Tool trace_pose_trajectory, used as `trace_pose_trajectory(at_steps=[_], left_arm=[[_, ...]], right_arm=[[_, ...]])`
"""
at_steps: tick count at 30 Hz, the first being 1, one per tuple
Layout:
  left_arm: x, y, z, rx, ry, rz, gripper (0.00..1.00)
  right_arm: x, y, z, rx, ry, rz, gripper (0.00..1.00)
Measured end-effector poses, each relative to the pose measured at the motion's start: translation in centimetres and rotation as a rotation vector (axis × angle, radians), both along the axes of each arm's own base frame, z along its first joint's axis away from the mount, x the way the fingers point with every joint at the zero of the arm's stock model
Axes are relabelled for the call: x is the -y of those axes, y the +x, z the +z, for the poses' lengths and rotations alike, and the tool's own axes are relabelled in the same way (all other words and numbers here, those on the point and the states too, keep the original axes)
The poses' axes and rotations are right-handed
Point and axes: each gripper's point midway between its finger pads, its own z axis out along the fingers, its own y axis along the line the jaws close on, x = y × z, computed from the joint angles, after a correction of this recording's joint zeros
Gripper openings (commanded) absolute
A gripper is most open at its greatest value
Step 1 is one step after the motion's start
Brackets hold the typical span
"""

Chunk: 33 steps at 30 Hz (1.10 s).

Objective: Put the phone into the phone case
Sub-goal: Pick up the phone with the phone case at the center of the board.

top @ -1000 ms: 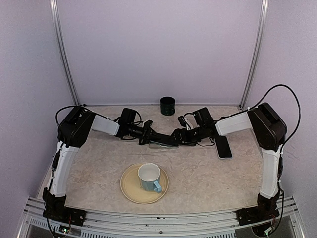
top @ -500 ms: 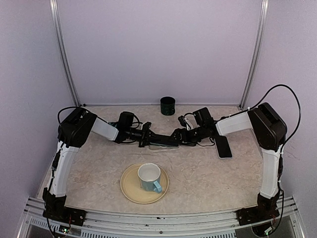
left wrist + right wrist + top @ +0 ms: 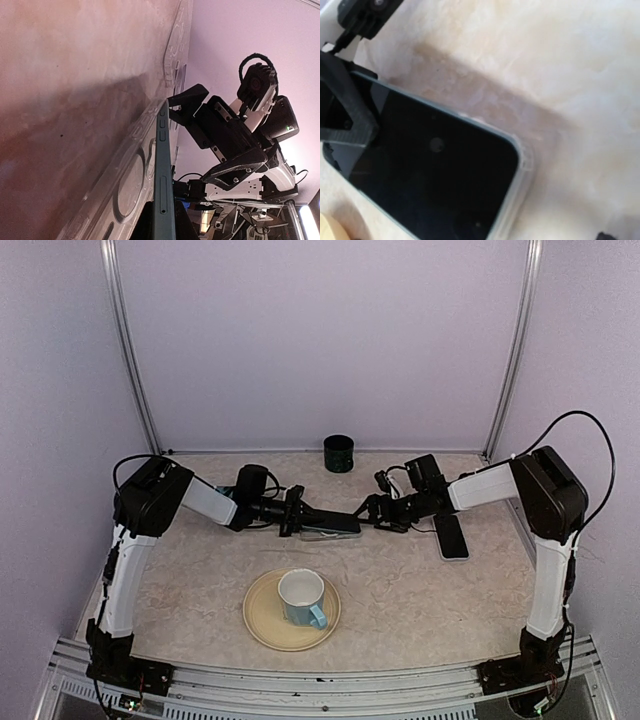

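Observation:
The phone (image 3: pixel 330 523), dark with a black screen (image 3: pixel 430 170), is pinched at its left end by my left gripper (image 3: pixel 298 520), which is shut on it. In the left wrist view the phone (image 3: pixel 163 165) shows edge-on. Its far end meets the clear phone case (image 3: pixel 122 192), and its near end stands raised off it. The case (image 3: pixel 318 536) lies flat on the table beneath, and its rim (image 3: pixel 521 165) wraps the phone's right corner. My right gripper (image 3: pixel 369 512) hovers just past that end, open and apart from the phone, fingers (image 3: pixel 187 96) spread.
A second black phone (image 3: pixel 451 536) lies on the table under the right forearm. A pale mug (image 3: pixel 302 598) stands on a yellow plate (image 3: pixel 262 625) in front of the grippers. A dark green cup (image 3: pixel 339 453) sits by the back wall.
My right gripper has drawn back to the right, off the phone's end. The left gripper still holds the phone.

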Motion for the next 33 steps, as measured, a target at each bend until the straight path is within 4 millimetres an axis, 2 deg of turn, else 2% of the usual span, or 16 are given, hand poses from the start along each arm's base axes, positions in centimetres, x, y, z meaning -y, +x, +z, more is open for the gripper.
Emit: trace_pose_trajectory(at_steps=[7, 16, 26, 30, 33], left_arm=[[0.3, 0.1, 1.6, 0.030, -0.040, -0.010, 0.00], [1.3, -0.9, 3.0, 0.064, -0.085, -0.055, 0.00], [1.6, -1.5, 4.9, 0.111, -0.124, -0.090, 0.00], [1.8, -1.7, 5.9, 0.133, -0.134, -0.097, 0.00], [2.0, -1.9, 6.5, 0.150, -0.139, -0.103, 0.00]], right_arm=[[-0.6, -0.5, 0.7, -0.036, 0.055, 0.021, 1.00], [-2.2, -1.0, 3.1, -0.067, 0.196, 0.067, 0.95], [-3.0, -2.2, 4.9, -0.116, 0.338, 0.111, 0.77], [-3.2, -2.6, 5.6, -0.124, 0.376, 0.132, 0.67], [-3.3, -2.7, 5.9, -0.131, 0.392, 0.138, 0.56]])
